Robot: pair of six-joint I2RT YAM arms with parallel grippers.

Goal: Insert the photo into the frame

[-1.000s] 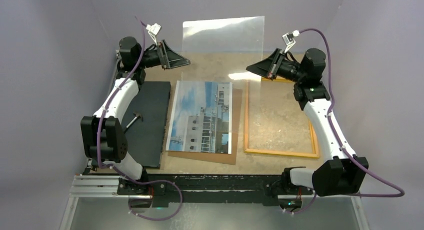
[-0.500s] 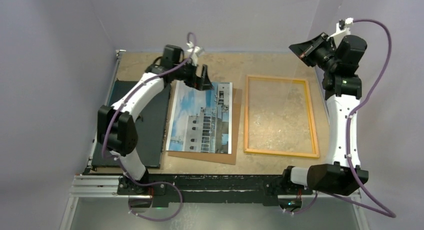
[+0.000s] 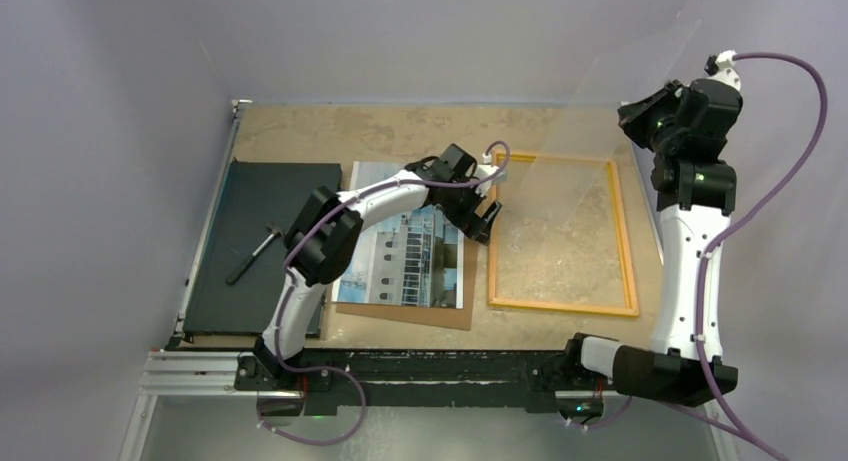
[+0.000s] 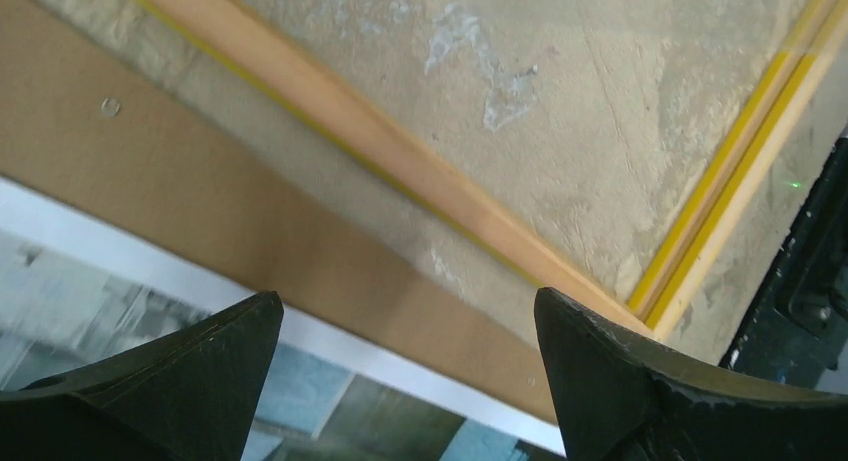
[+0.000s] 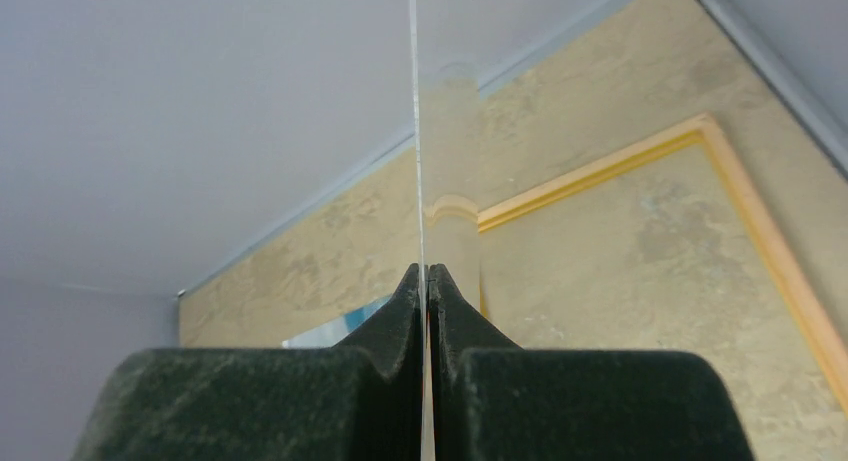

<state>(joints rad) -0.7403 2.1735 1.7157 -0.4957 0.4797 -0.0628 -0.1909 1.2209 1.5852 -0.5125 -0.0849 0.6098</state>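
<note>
Rectangular photo flat on brown board, centre, thin yellow wood frame just right, L gripper spread wide over their gap — R gripper pinching thin clear sheet, far right.

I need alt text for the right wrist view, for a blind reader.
The right pincer is shut on a clear pane, seen edge-on as a thin upright line. Behind it, the frame lies on the table, with a corner of the photo.

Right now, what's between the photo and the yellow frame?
A strip of brown backing board, then a sliver of table, clearest in the left wrist view.
</note>
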